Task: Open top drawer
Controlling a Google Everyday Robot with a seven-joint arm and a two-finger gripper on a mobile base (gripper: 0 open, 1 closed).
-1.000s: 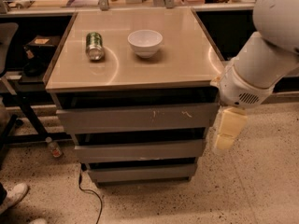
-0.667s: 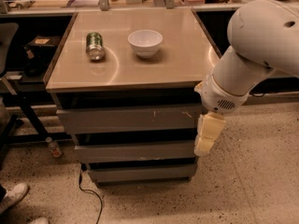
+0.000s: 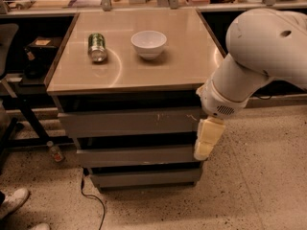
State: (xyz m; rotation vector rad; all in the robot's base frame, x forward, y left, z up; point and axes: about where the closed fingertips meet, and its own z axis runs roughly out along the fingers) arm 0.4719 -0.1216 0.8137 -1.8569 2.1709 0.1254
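Note:
The top drawer [image 3: 129,122] is the widest grey, handleless front right under the tabletop, with small pale scratches right of centre. It looks closed, level with the cabinet front. My gripper [image 3: 203,150] is pale and hangs downward from the big white arm [image 3: 259,56]. It is at the cabinet's right front corner, over the right end of the top drawer and the front below it. Whether it touches the drawer I cannot tell.
A green can [image 3: 97,47] lies on its side and a white bowl [image 3: 149,43] stands on the tan tabletop [image 3: 182,66]. Two narrower drawer fronts [image 3: 136,156] sit below. A cable [image 3: 93,200], a small bottle [image 3: 55,151] and a shoe [image 3: 13,201] are on the floor at left.
The arm has swung left, bringing the gripper from right of the cabinet to its right front corner, against the drawer fronts. The drawer, can and bowl have not moved.

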